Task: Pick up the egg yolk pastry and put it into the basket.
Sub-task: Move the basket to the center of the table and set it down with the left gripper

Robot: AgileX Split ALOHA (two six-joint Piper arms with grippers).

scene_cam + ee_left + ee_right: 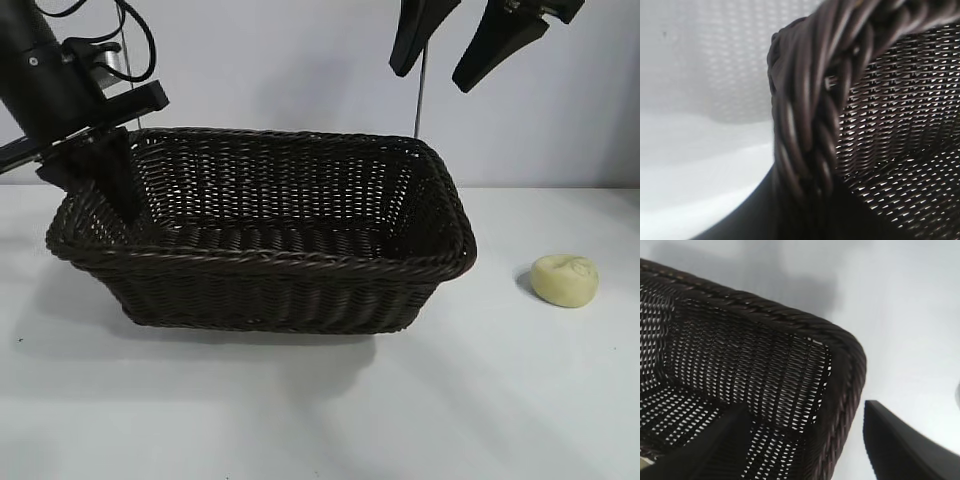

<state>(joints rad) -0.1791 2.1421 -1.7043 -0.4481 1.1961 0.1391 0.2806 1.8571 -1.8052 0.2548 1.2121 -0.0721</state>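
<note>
In the exterior view, the large rectangular dark brown woven wicker basket sits on the white worktop. The small pale yellow rounded egg yolk pastry lies on the worktop off the basket's right end, apart from it. The left gripper is at the basket's left rim, nearly closed (what it grips, if anything, is unclear). The right gripper hangs above the basket's right end, fingers spread and empty.

The left wrist view shows the braided rim very close.

The right wrist view shows the basket's corner between spread fingers.
</note>
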